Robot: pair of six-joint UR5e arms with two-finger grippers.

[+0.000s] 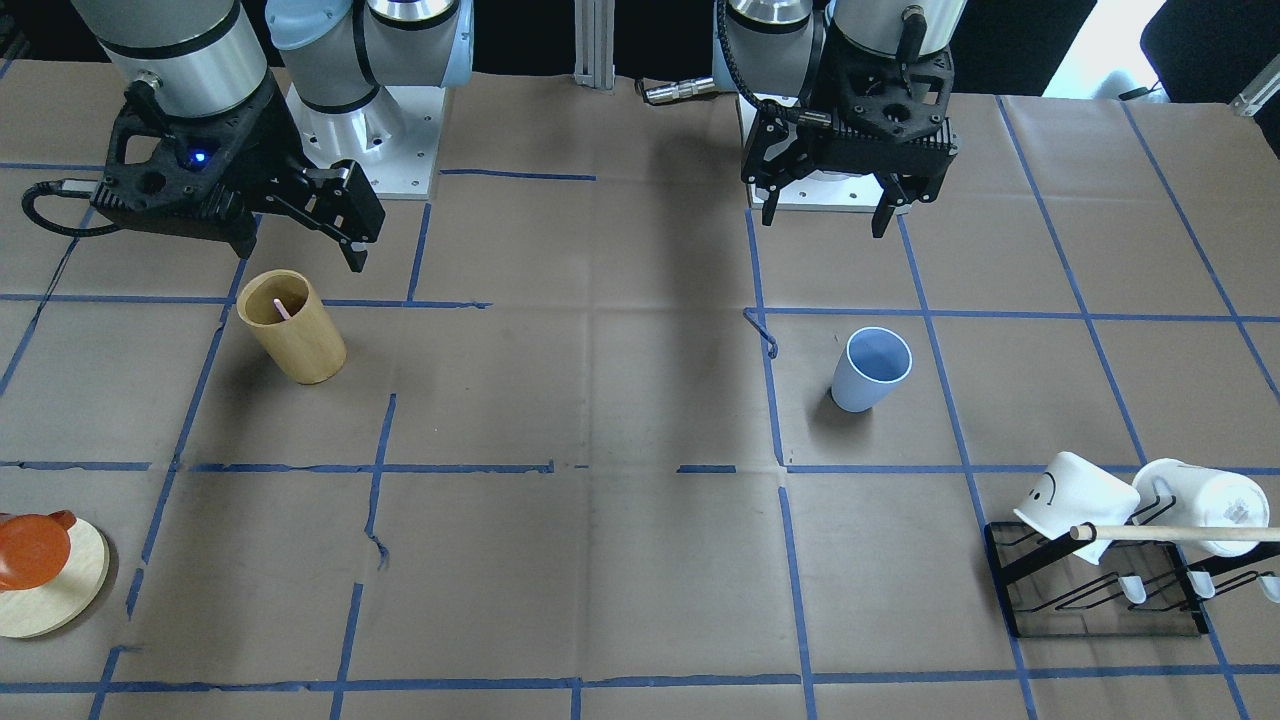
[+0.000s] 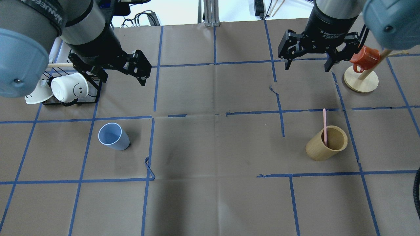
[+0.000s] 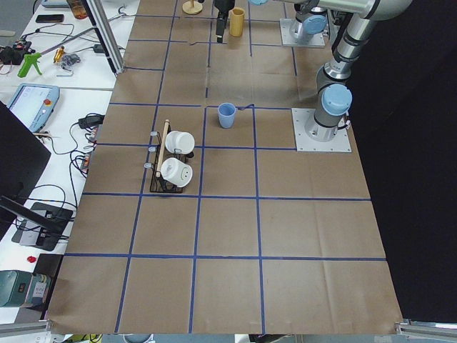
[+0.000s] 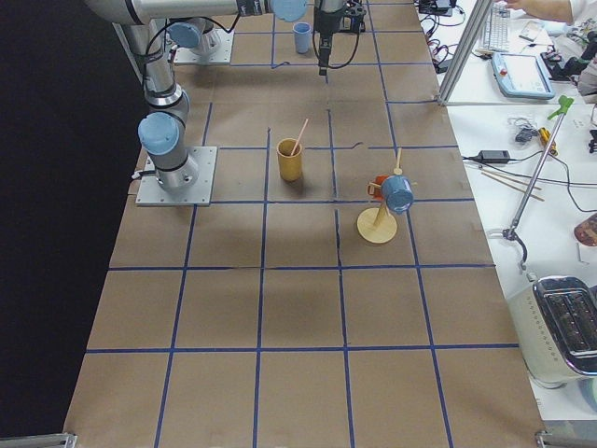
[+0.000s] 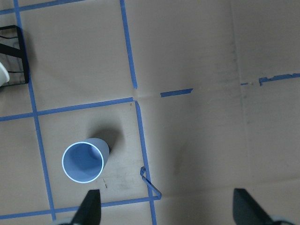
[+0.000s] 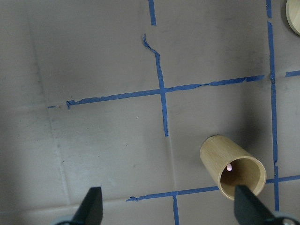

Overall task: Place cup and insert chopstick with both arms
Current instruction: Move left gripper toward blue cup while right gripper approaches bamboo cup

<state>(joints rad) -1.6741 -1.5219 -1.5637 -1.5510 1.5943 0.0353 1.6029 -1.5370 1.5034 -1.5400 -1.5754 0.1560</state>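
The light-blue cup (image 1: 870, 370) stands upright and empty on the table; it also shows in the overhead view (image 2: 114, 136) and the left wrist view (image 5: 84, 161). The pale-pink chopstick (image 2: 324, 126) stands leaning inside a tan wooden cup (image 2: 325, 144); its tip shows in the right wrist view (image 6: 229, 167). My left gripper (image 2: 123, 78) is open and empty, hovering above the table beyond the blue cup. My right gripper (image 2: 307, 68) is open and empty, hovering beyond the wooden cup (image 6: 229, 171).
A black rack (image 2: 70, 101) with two white mugs (image 2: 69, 88) and a wooden dowel lies by my left arm. A red mug (image 2: 362, 59) hangs on a round wooden stand (image 2: 361, 83) by my right arm. Blue tape lines grid the brown table.
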